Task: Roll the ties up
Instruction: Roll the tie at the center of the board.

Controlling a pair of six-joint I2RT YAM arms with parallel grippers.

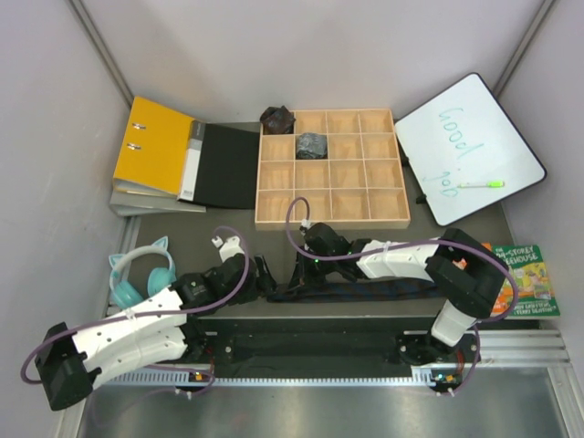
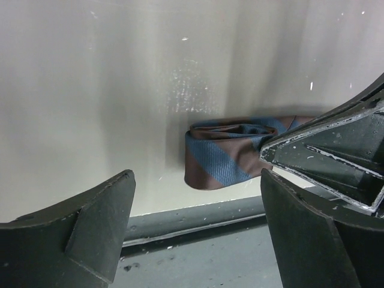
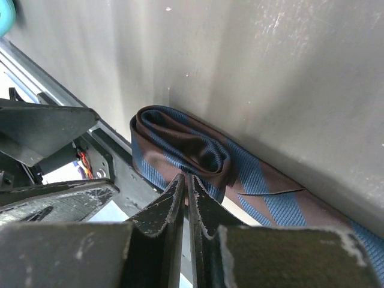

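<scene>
Brown-and-blue striped tie (image 3: 180,147) lies along the worktop (image 2: 90,90) near edge, one end loosely coiled. Looks light, limp and slick, so the coil will likely spring open; grab across its flat sides. The left gripper (image 2: 195,180) is spread wide facing the coil. The right gripper (image 3: 186,179) is pressed together at the coil; can't tell if fabric is nipped. Tie's far end is hidden under the arm.

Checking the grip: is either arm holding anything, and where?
Right gripper pinches the striped tie at the edge of its rolled end; left gripper, open, holds nothing.
</scene>
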